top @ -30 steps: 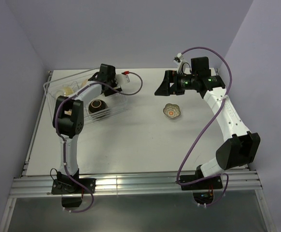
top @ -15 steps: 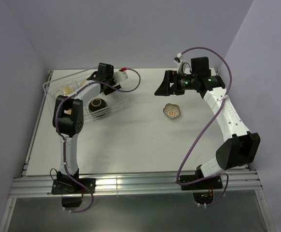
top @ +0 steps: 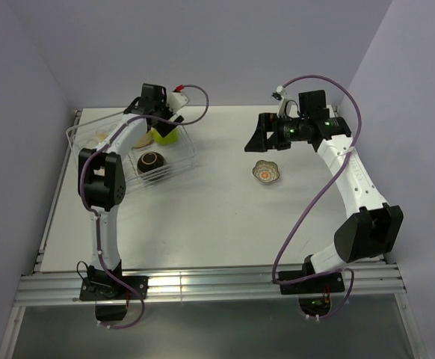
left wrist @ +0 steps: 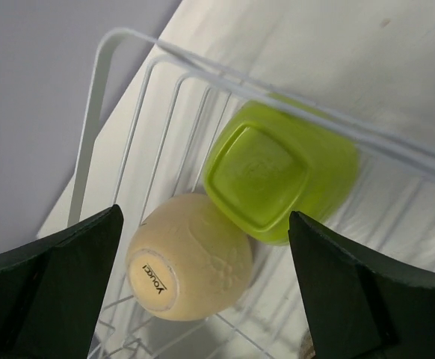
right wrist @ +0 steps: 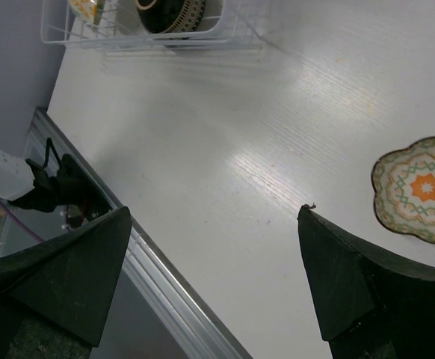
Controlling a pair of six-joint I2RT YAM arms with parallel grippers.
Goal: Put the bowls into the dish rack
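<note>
Left fingers (left wrist: 53, 277) and right fingers (right wrist: 60, 277) are spread, empty. Dish rack (left wrist: 100, 75) wire crosses the overturned lime-green bowl (left wrist: 277, 176); the tan bowl (left wrist: 187, 262) abuts it at 7 o'clock.

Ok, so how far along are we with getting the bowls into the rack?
Done: the lime-green bowl, tan bowl and dark brown bowl lie in the dish rack. In hand: nothing; the left tool hangs open over the rack, the right tool open and empty. Left: the scalloped bowl on the table.

Top view high, from behind; wrist views nearer, sharing dish rack (top: 190, 148).
</note>
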